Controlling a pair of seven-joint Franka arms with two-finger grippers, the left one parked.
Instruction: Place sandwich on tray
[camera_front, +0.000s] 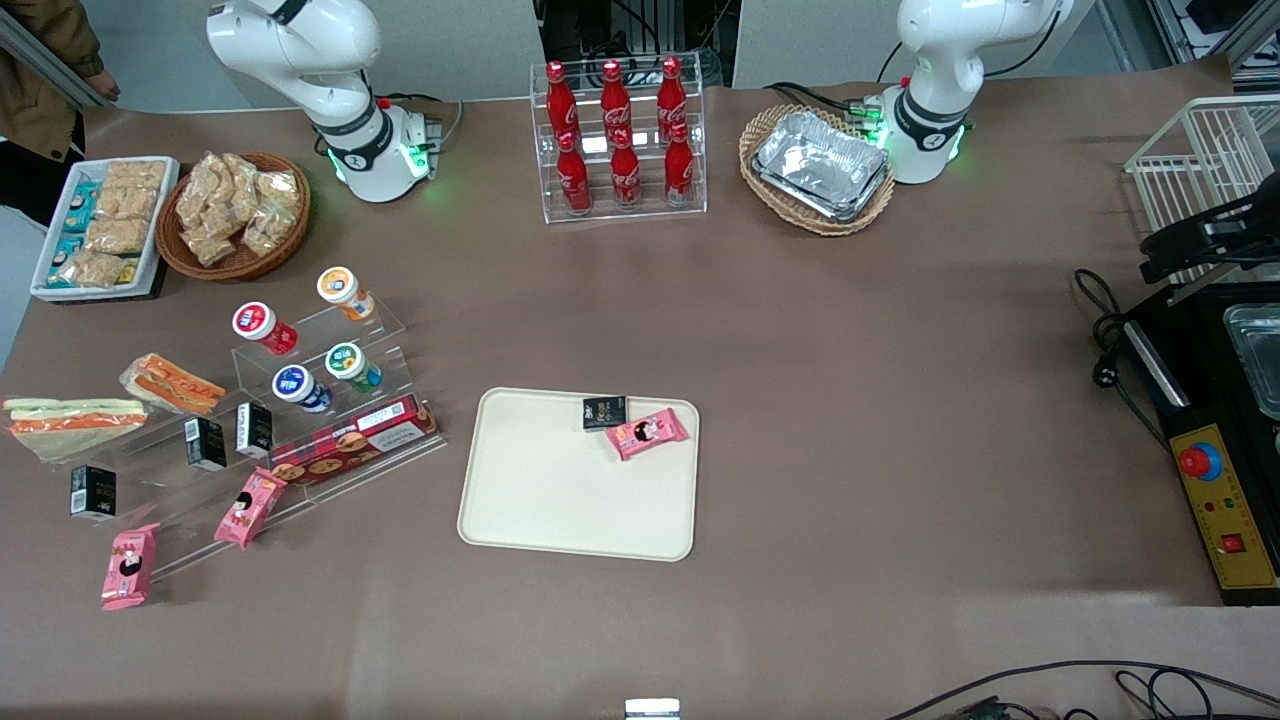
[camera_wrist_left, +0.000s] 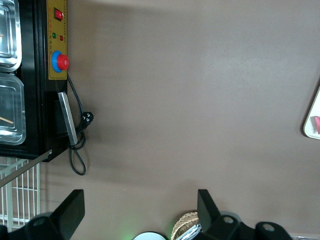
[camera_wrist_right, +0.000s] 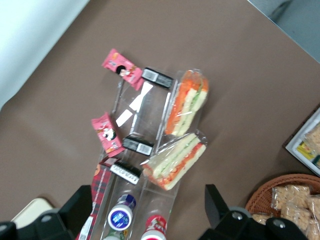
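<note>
Sandwich waiting on the display rack, my end effector empty above it

The sandwich (camera_front: 75, 415), a long clear-wrapped wedge of pale bread with an orange-red stripe, lay on the clear display rack beside the shorter sandwich (camera_front: 170, 383), well apart from the tray (camera_front: 540, 500). My end effector (camera_wrist_right: 146, 192) hovered spread wide, holding nothing, probably lining up a grasp.

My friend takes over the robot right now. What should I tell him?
Tool: open, empty, hovering above the snack display.
Sandwich: lying on the display's back tier, at the working arm's end, not gripped.
Tray: mid-table, holding a black box and a pink packet.
Done: nothing yet.
Left: grasp the sandwich, carry it over, set it on the tray.
</note>
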